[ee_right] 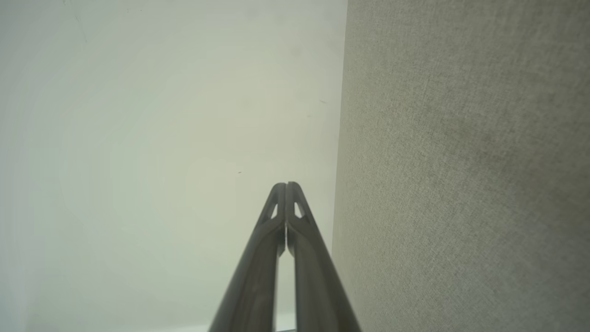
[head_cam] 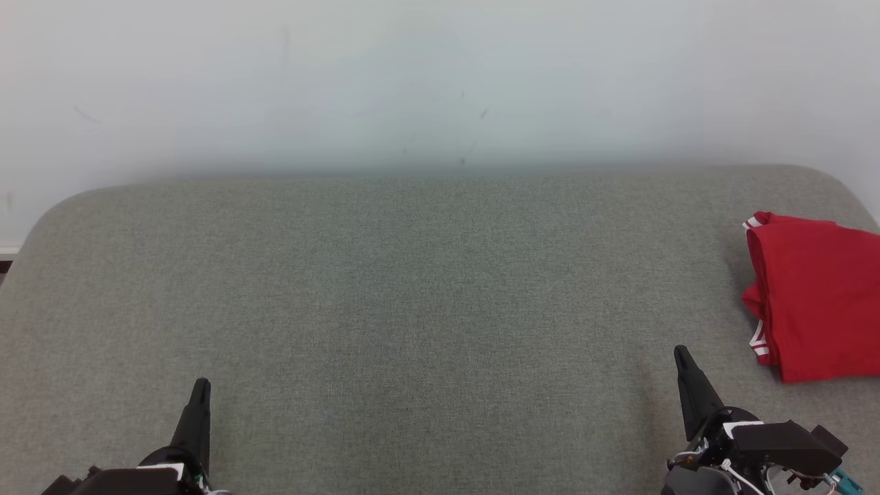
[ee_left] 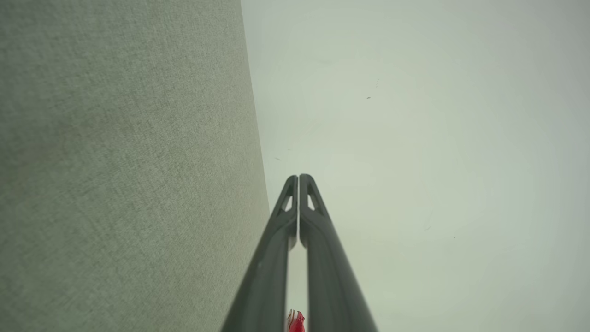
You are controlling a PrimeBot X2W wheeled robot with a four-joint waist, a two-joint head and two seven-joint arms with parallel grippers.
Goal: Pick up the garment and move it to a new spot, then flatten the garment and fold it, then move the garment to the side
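The garment [head_cam: 818, 295] is red with white stripes at its hems. It lies folded in a compact block at the far right of the grey fabric surface [head_cam: 426, 289], cut off by the head view's right edge. A sliver of the garment [ee_left: 295, 322] shows between the finger bases in the left wrist view. My left gripper [head_cam: 201, 385] rests at the lower left, shut and empty, its fingertips [ee_left: 298, 180] pressed together. At the lower right my right gripper [head_cam: 682, 354] is shut too, holding nothing, a short way left of and below the garment; its tips [ee_right: 286, 188] meet.
A pale wall [head_cam: 440, 82] rises behind the surface's far edge. The surface has rounded back corners, and its left end [head_cam: 27, 240] drops off beside a strip of floor.
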